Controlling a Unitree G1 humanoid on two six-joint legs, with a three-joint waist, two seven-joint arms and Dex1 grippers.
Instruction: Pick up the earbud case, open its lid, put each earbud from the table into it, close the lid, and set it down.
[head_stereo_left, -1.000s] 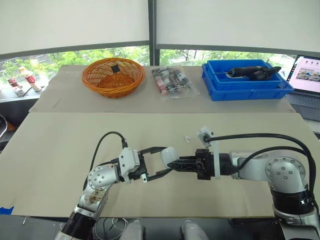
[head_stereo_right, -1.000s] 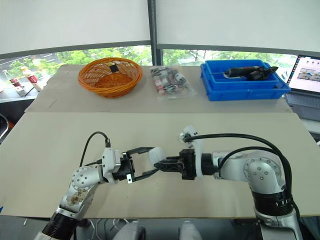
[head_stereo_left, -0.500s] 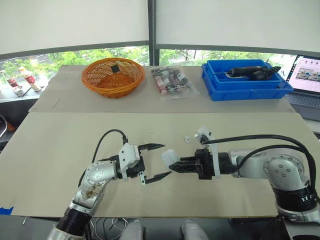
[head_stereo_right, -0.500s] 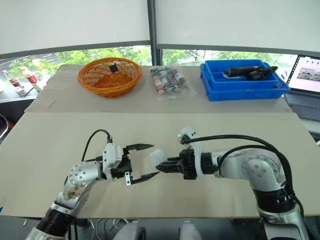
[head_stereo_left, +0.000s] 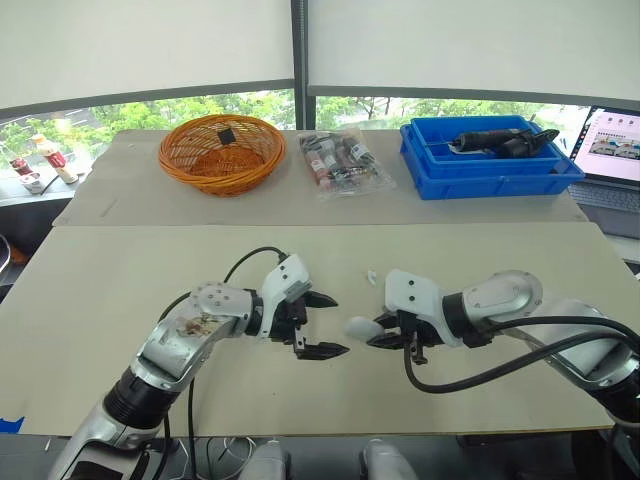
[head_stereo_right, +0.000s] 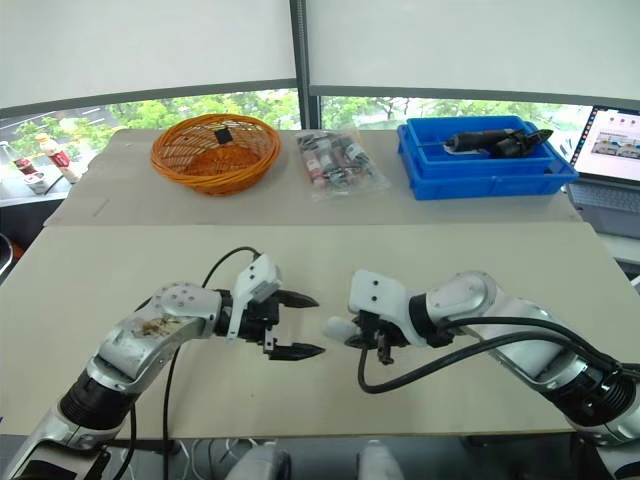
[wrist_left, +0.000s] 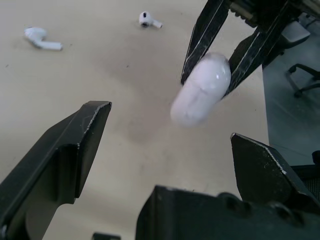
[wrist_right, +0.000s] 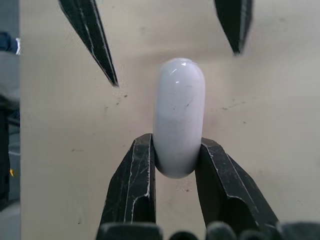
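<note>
The white earbud case (head_stereo_left: 360, 326) hangs just above the table, lid closed, with my right gripper (wrist_right: 176, 150) shut on its near end. My left gripper (head_stereo_left: 337, 325) stands open to the case's left, its two fingertips (wrist_right: 95, 42) spread wide on either side of the case's far end and not touching it. In the left wrist view the case (wrist_left: 201, 90) shows between the right gripper's black fingers (wrist_left: 205, 35). Two white earbuds (wrist_left: 42, 39) (wrist_left: 149, 20) lie on the table beyond the case. One earbud (head_stereo_left: 371, 275) lies just behind my right wrist.
At the back of the table stand an orange wicker basket (head_stereo_left: 222, 152), a clear bag of small items (head_stereo_left: 343, 163) and a blue bin (head_stereo_left: 490, 165) holding a black tool. A laptop (head_stereo_left: 612, 150) sits at the far right.
My left gripper, which had its fingers around the case a second ago, has opened them wider. The right gripper keeps hold of the case and has turned its wrist.
</note>
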